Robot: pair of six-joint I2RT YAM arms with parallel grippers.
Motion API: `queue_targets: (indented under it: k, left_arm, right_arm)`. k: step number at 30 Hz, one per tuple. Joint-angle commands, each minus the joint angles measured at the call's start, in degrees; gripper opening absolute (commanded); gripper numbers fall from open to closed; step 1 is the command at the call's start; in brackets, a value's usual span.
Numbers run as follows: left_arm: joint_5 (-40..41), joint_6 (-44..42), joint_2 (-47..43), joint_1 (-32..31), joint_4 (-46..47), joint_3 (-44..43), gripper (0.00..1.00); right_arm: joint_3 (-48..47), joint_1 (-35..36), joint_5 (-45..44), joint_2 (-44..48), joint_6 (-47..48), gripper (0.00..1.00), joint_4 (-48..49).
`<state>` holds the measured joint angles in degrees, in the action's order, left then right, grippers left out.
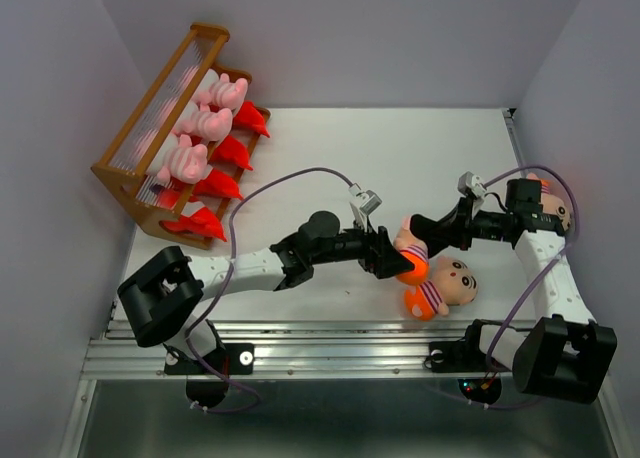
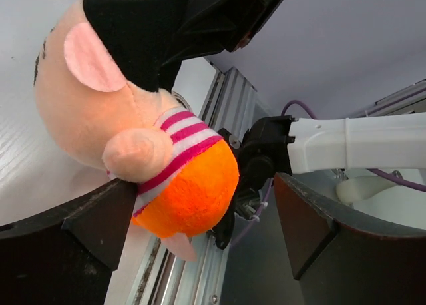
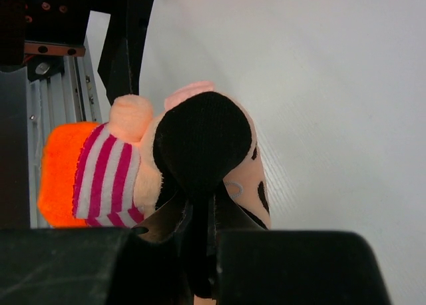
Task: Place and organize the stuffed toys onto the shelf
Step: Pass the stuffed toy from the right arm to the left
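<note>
**On the white table (image 1: 330, 158), a hand-off that could slip**

The boy doll (image 1: 412, 260) hangs well above the table's near edge, between the two arms. The right gripper (image 3: 200, 235) is pinched tight on its black hair. The left gripper (image 2: 206, 218) stands spread around the orange bottom, one finger touching the plush and the other well apart.

If the right lets go before the left closes, I'd expect the doll to drop onto the metal rail (image 1: 330, 353) or the second boy doll (image 1: 445, 286) lying just beside. The round, soft bottom could also squirt out of a shallow grip.

A third doll (image 1: 553, 210) sits half hidden by the right arm. The shelf (image 1: 125, 181), with pink pigs (image 1: 205, 123) and red monsters (image 1: 225, 153), is well apart, so a weak hold may fail on the way.
</note>
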<state>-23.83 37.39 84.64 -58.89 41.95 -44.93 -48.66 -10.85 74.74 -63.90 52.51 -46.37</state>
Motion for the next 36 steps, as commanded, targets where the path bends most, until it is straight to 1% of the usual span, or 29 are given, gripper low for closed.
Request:
queue_targets:
  k: [1,2,5,10,13,14,16,17,19,20,21,23,24,25,26,27,28,29,30,31,33,34,36]
  left_arm:
    - [-0.5,0.1,1.1,-1.0,3.8,-2.4,0.90]
    - [-0.3,0.3,1.5,-1.0,3.8,-2.7,0.84]
    - [0.6,0.4,2.5,-1.0,3.3,-3.1,0.75]
    - [5.4,-1.3,2.8,-1.2,-0.6,-3.7,0.69]
    - [6.9,-1.6,2.7,-1.2,-1.0,-3.5,0.61]
    - [6.9,-1.6,2.8,-1.2,-1.0,-3.6,0.55]
    - [6.4,-1.7,3.1,-1.4,-0.9,-3.8,0.47]
    - [6.2,-1.7,3.2,-1.3,-0.9,-4.0,0.36]
    - [5.1,-2.0,3.7,-1.3,-0.9,-4.5,0.18]
    - [5.2,-2.0,3.9,-1.4,-0.9,-4.5,0.02]
    - [5.7,-2.1,3.5,-1.5,-0.9,-4.4,0.00]
    - [7.0,-3.0,3.0,-1.7,-1.4,-3.9,0.00]
    - [8.2,-3.9,2.3,-1.8,-3.8,-3.9,0.00]
    - [13.0,-7.7,1.8,-3.0,-6.6,-4.3,0.00]
    - [16.6,-10.5,1.3,-3.9,-12.9,-5.9,0.00]
    - [24.2,-15.7,1.1,-5.9,-15.5,-6.7,0.00]
    - [28.7,-15.8,1.0,-6.0,-17.8,-7.4,0.00]
    - [32.8,-20.9,0.9,-8.2,-19.5,-8.1,0.00]
    - [36.3,-23.5,0.9,-9.5,-20.8,-8.2,0.00]
    - [43.5,-28.1,1.0,-11.7,-22.4,-8.2,0.00]
    - [50.4,-32.2,1.2,-13.6,-23.0,-7.6,0.00]
    - [57.2,-33.8,1.6,-14.5,-23.2,-7.5,0.00]
    - [62.7,-37.1,2.1,-16.4,-23.3,-7.8,0.00]
  right_arm:
    - [-2.0,-0.2,4.6,2.1,0.3,0.07,-1.2]
    - [-2.1,-0.2,4.7,2.2,0.2,0.07,-1.2]
    - [-2.1,-0.2,5.0,2.6,-0.3,0.07,-1.3]
    - [-2.2,-0.2,5.2,3.5,-1.2,0.07,-1.3]
    - [-2.0,-0.2,5.6,3.9,-1.7,0.07,-1.3]
    - [-1.8,-0.2,5.7,4.0,-1.8,0.08,-1.3]
    - [-1.6,-0.2,5.9,4.0,-2.1,0.08,-1.3]
    - [-1.5,-0.2,5.9,4.0,-2.1,0.08,-1.3]
    - [-1.3,-0.2,5.6,3.9,-2.3,0.10,-1.3]
    - [-1.3,-0.2,5.4,3.9,-2.5,0.11,-1.3]
    - [-1.2,-0.2,5.2,3.9,-2.7,0.16,-1.3]
    - [-1.4,-0.2,4.0,3.9,-3.7,0.22,-1.3]
    - [-1.8,-0.2,3.5,3.9,-4.2,0.29,-1.3]
    - [-2.0,-0.2,2.0,3.9,-5.3,0.36,-1.2]
    - [-2.4,-0.2,1.1,3.9,-6.1,0.54,-1.0]
    - [-3.1,-0.2,-1.1,4.0,-9.4,0.61,-0.4]
    - [-3.5,-0.2,-1.1,4.1,-12.1,0.68,0.7]
    - [-4.0,-0.2,-3.5,4.2,-14.8,0.73,3.1]
    - [-4.5,-0.2,-4.9,4.4,-17.5,0.79,4.2]
    - [-5.7,-0.2,-6.9,4.6,-22.4,0.84,5.1]
    - [-7.2,-0.2,-8.3,4.6,-26.8,0.89,7.1]
    - [-8.0,-0.2,-8.8,4.5,-31.4,0.93,7.6]
    - [-10.2,-0.2,-9.7,3.5,-35.2,0.95,8.2]
